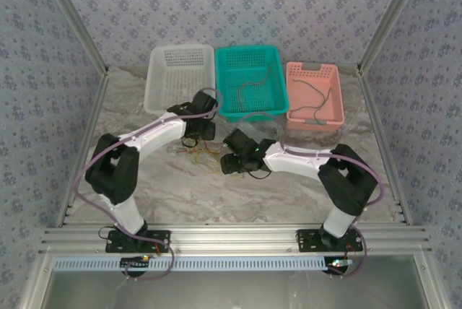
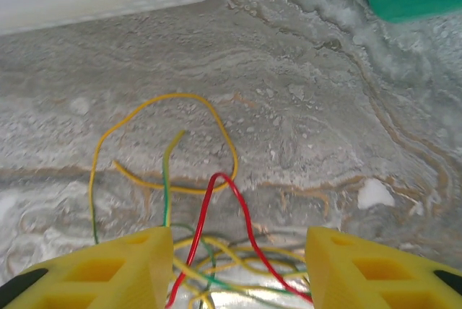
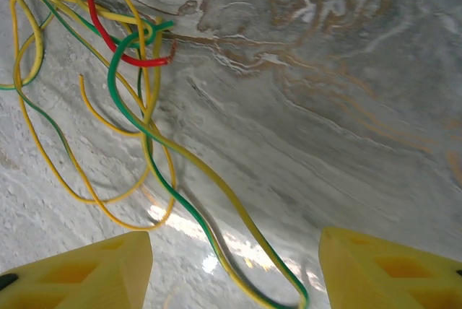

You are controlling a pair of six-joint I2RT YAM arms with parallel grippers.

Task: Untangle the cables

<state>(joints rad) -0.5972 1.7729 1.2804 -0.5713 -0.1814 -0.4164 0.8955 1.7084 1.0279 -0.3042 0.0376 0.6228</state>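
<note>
The cables (image 1: 202, 152) lie in a small tangle on the marbled table between both grippers. My left gripper (image 1: 205, 133) hovers just behind them, and my right gripper (image 1: 231, 162) is at their right side. In the left wrist view the left gripper (image 2: 238, 274) is open, with a red wire (image 2: 215, 204), a yellow loop (image 2: 173, 97) and green-yellow strands lying between its fingers (image 2: 108, 273). In the right wrist view the right gripper (image 3: 234, 274) is open too. A long green-yellow wire (image 3: 206, 179) loops down between its fingers (image 3: 390, 269), apart from both. A red wire (image 3: 97, 24) sits in the knot at the upper left.
Three baskets stand in a row at the back: white (image 1: 180, 53), teal (image 1: 249, 54) with a thin wire inside, and pink (image 1: 312, 71) holding a dark wire. An aluminium rail (image 1: 231, 240) runs along the near edge. Patterned walls enclose the sides.
</note>
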